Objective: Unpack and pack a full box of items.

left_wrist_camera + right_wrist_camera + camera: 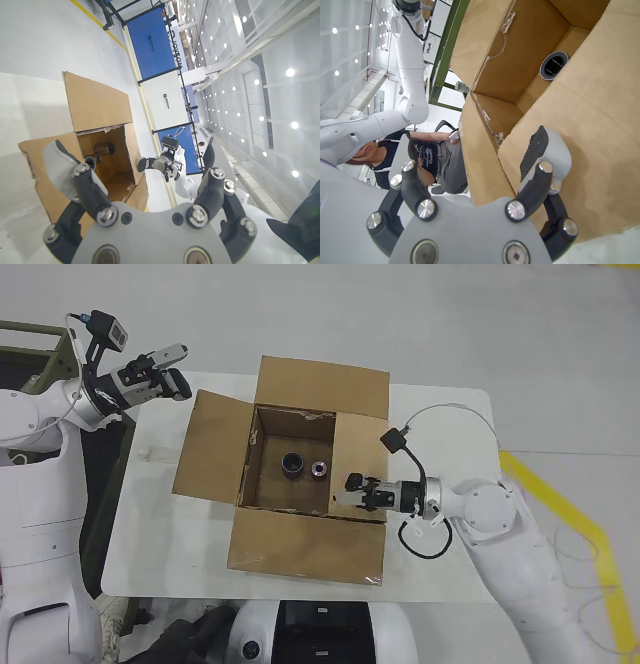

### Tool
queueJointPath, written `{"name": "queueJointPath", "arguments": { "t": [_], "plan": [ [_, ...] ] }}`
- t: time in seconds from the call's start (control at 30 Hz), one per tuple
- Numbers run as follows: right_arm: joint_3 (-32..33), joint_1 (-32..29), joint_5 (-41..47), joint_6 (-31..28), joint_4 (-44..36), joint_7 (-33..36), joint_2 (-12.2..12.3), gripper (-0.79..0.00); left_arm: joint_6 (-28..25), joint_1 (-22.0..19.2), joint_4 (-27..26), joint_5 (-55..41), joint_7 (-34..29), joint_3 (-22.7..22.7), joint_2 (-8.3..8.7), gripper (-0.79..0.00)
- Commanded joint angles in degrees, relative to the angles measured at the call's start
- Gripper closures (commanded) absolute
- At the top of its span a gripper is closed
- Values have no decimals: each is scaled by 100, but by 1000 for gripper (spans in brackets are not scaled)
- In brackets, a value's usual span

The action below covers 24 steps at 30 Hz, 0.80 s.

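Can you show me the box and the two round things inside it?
cardboard box (pixel 212 444): top view, on its opened-out side flap.
black round thing (pixel 292 465): top view, on its dark top.
smaller round thing (pixel 318 470): top view, on its middle.

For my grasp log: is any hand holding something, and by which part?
Nothing is held. Left hand and right hand are open; the right is at the box flap.

A white table (pixel 170 544) stands on pale floor (pixel 400 314) edged by a yellow line (pixel 560 504).
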Motion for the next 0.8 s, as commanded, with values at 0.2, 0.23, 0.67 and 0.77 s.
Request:
{"name": "queueJointPath", "arguments": {
  "t": [0.2,0.23,0.67,0.77],
  "plan": [
    [-118,74,8,46,67,-62,13,-785,0,0,0,0,0,0,0,-785],
    [-123,76,29,10,80,-84,14,-785,0,0,0,0,0,0,0,-785],
    [1285,-549,720,-494,42,-268,265,-785,0,0,0,0,0,0,0,-785],
    [1672,-709,975,-599,195,-284,322,-785,0,0,0,0,0,0,0,-785]
  ]
}}
